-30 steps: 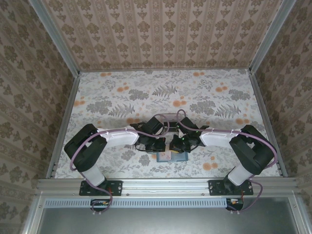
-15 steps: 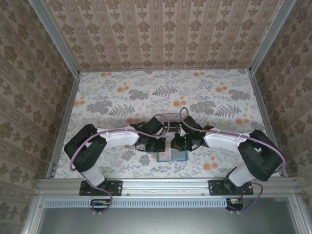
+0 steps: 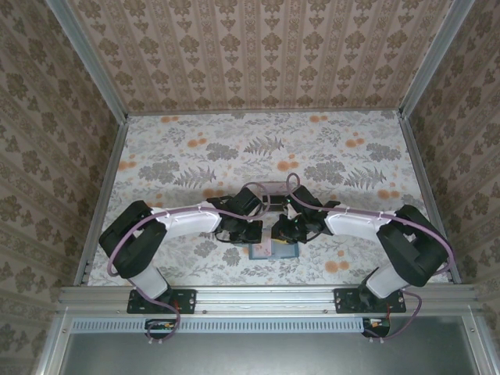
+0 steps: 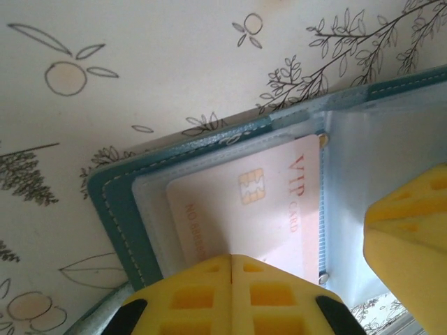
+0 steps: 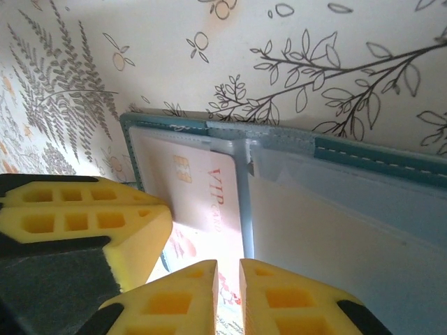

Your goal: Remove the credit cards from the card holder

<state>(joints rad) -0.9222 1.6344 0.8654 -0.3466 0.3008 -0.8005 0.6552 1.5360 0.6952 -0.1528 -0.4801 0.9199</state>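
The card holder (image 3: 277, 251) lies open on the floral cloth near the table's front edge, teal-edged (image 4: 119, 202) (image 5: 377, 157) with clear pockets. A pale pink credit card (image 4: 244, 209) (image 5: 199, 188) printed "VIP" lies in its left panel. My left gripper (image 3: 251, 233) (image 4: 231, 259) is shut, its joined tips resting on that card's near end. My right gripper (image 3: 285, 230) (image 5: 228, 269) hovers over the card's edge beside the holder's middle fold. Its jaws stand a narrow gap apart with nothing between them. Each wrist view catches the other gripper's yellow finger (image 4: 408, 237) (image 5: 84, 216) close alongside.
A clear plastic box (image 3: 269, 190) stands just behind the two grippers. Patterned walls (image 3: 47, 141) enclose the table on three sides, and a metal rail (image 3: 266, 295) runs along the near edge. The floral cloth (image 3: 234, 148) stretches bare toward the back.
The right gripper's jaws have parted slightly after being shut. The right arm's elbow swung out and came back a little. The left arm has shifted slightly to the left, shut on nothing.
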